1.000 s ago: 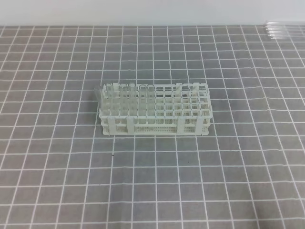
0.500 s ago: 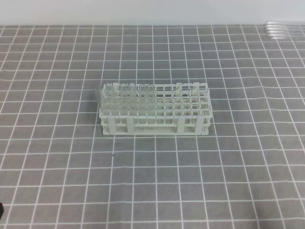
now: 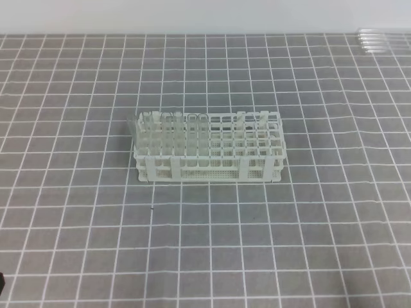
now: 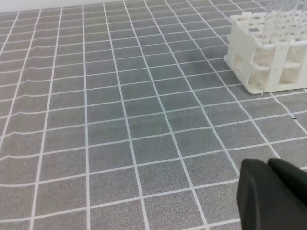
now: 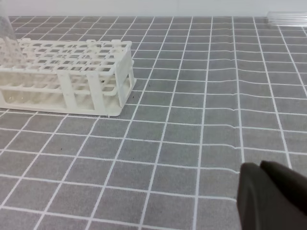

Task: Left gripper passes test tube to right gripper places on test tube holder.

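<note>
Fingers of the left gripper point(image 4: 269, 165) and right gripper point(image 5: 261, 167) were pressed together, empty, well apart from the test tube holder point(image 3: 209, 168) on the gridded worktop point(image 3: 308, 244).

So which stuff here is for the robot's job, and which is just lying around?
For the job:
- test tube holder, white rack mid-table
- loose test tubes, lying at the far right edge
- left pincer, shut
- right pincer, shut

Just there:
- grey gridded mat
- tubes already standing in the rack
</note>
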